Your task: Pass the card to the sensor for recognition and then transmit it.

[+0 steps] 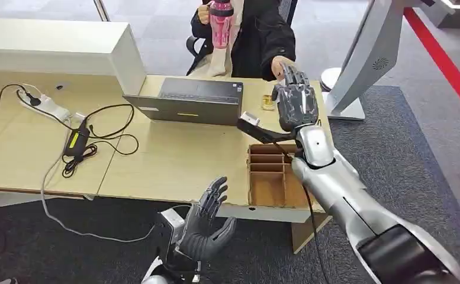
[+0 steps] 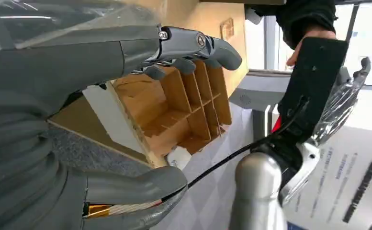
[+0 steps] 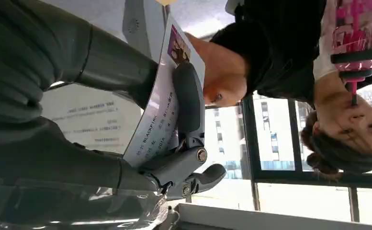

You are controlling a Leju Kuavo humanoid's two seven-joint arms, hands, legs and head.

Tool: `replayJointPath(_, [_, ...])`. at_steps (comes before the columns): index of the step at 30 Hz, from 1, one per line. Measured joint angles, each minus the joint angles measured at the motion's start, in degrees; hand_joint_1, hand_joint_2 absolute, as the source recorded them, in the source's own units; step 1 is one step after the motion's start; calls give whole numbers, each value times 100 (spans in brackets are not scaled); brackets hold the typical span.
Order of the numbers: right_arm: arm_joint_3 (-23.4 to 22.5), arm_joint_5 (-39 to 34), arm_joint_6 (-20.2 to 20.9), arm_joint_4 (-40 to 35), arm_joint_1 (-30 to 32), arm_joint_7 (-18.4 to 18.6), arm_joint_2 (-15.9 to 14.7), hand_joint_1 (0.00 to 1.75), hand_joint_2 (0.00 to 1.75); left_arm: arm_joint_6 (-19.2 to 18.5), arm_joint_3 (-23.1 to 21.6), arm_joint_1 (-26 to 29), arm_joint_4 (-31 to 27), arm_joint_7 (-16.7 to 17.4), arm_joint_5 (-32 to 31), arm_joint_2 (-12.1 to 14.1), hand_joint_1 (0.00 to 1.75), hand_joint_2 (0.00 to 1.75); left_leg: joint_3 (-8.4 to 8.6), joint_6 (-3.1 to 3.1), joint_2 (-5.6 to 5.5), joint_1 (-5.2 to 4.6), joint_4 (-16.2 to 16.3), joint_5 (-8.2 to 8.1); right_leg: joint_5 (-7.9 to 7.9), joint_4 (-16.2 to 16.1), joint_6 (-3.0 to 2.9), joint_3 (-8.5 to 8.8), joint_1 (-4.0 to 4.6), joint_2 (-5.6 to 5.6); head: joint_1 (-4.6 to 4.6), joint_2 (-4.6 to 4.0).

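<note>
White printed card (image 3: 160, 112) sits gripped in the right hand (image 1: 296, 100), raised over the desk (image 1: 174, 160) at a person's hand (image 1: 280, 65): handover stage, not released. Left hand (image 1: 206, 222) empty, fingers spread.

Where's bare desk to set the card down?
Free: the stretch between the cable tangle and the wooden divider tray, in front of the laptop. Crowded: the far right corner, where the right hand holds the card to the person's hand.
</note>
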Motion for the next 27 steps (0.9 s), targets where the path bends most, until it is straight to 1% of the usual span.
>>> replayJointPath(5, [-472, 201, -15, -793, 745, 311, -335, 175, 175, 153, 33, 79, -96, 50, -61, 39, 0, 175, 1, 0, 0, -1, 0, 0, 0, -4, 1, 1, -1, -1, 0, 0])
replayJointPath(6, [-638, 153, -15, -1001, 956, 407, -466, 175, 175, 208, 39, 106, -125, 70, -65, 61, 0, 175, 0, 1, 0, -1, 1, 0, 2, -6, 3, 2, -1, -1, 2, 2])
replayJointPath(7, [-699, 113, -15, -1071, 1040, 435, -505, 175, 175, 223, 44, 115, -138, 81, -70, 70, 0, 175, -1, 1, 0, -2, 1, 0, 2, -6, 3, 3, -1, -1, -2, 0])
replayJointPath(10, [-1076, -153, -17, -1458, 1497, 496, -741, 175, 175, 271, 48, 170, -214, 175, -70, 151, 0, 175, 0, 2, 0, -1, 1, -1, 3, -9, 3, 6, -2, -1, 2, 0])
replayJointPath(14, [-1489, -94, -15, -1746, 2038, 586, -931, 175, 175, 306, 50, 220, -289, 219, -13, 234, 0, 175, -1, 2, 0, -1, 0, -1, 3, -8, 3, 4, -1, -1, 0, 0])
replayJointPath(20, [-2004, 83, -15, -2074, 2689, 588, -1084, 175, 175, 315, 50, 239, -380, 240, -13, 308, 0, 175, -3, 2, 0, -1, -1, -2, 2, -8, 3, 3, -1, -1, 0, 2])
replayJointPath(27, [-2321, 220, -15, -2124, 2942, 653, -1152, 175, 175, 251, 50, 242, -380, 212, 11, 326, 0, 175, -3, 5, 3, -2, -1, 0, 3, -8, 3, 4, -1, 0, -2, 0])
